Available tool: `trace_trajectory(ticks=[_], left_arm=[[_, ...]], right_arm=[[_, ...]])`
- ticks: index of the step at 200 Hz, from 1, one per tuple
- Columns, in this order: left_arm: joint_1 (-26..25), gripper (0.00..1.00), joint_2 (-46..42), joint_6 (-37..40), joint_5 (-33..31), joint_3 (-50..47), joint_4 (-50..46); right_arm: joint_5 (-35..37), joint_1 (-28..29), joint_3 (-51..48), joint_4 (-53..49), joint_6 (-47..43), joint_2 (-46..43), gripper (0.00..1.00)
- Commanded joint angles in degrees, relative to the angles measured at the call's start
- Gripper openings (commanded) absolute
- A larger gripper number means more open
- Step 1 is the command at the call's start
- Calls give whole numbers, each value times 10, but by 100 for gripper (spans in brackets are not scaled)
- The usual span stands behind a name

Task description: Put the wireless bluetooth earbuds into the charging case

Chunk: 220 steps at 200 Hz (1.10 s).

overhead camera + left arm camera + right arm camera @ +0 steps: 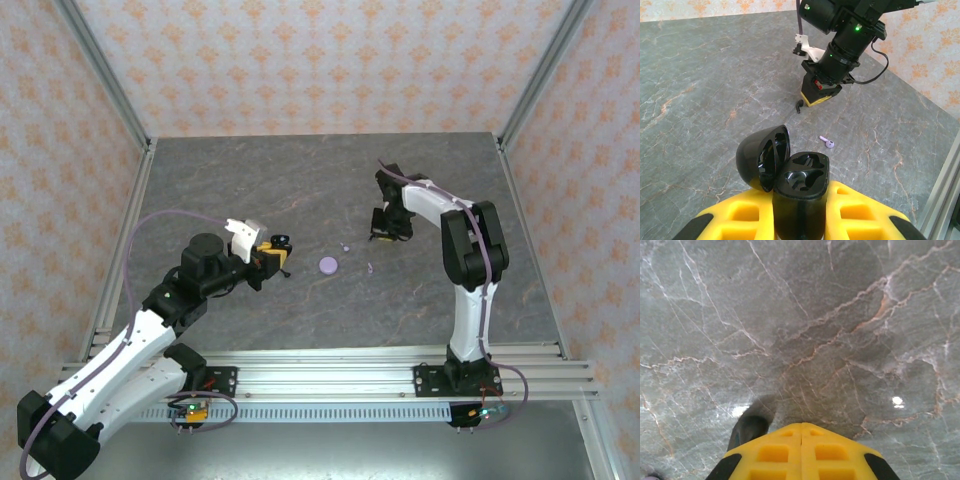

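Evidently the left gripper [799, 202] clamps the open charging case [801, 182] upright to receive buds, while the right gripper [814, 100], closed apparently empty at the table [715, 75], sits just beside a black earbud [799, 106].

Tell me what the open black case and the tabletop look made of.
The black case: likely moulded plastic, glossy, with glints along its lid rim. The tabletop: grey stone-look with pale veins, slight sheen; stone or printed laminate, cannot tell.

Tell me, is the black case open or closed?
Open. The case has its lid flipped back, showing two empty slots.
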Motion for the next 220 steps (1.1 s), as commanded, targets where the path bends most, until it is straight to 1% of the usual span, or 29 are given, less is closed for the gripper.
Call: trace_trajectory(ticks=[1, 95, 154, 187, 205, 220], left_arm=[[-3, 11, -1, 0, -7, 14, 6], [-4, 11, -3, -6, -7, 12, 6], [-4, 11, -6, -8, -8, 11, 4], [-4, 11, -7, -8, -8, 11, 2], [-4, 11, -8, -8, -8, 11, 2], [-4, 11, -8, -8, -8, 11, 3]], right_arm=[[6, 0, 19, -1, 5, 15, 7], [-15, 6, 47, 0, -9, 24, 7], [-5, 8, 61, -14, -17, 27, 8], [31, 10, 52, -22, -18, -4, 11], [32, 10, 43, -21, -21, -28, 13], [19, 11, 38, -19, -31, -42, 16]])
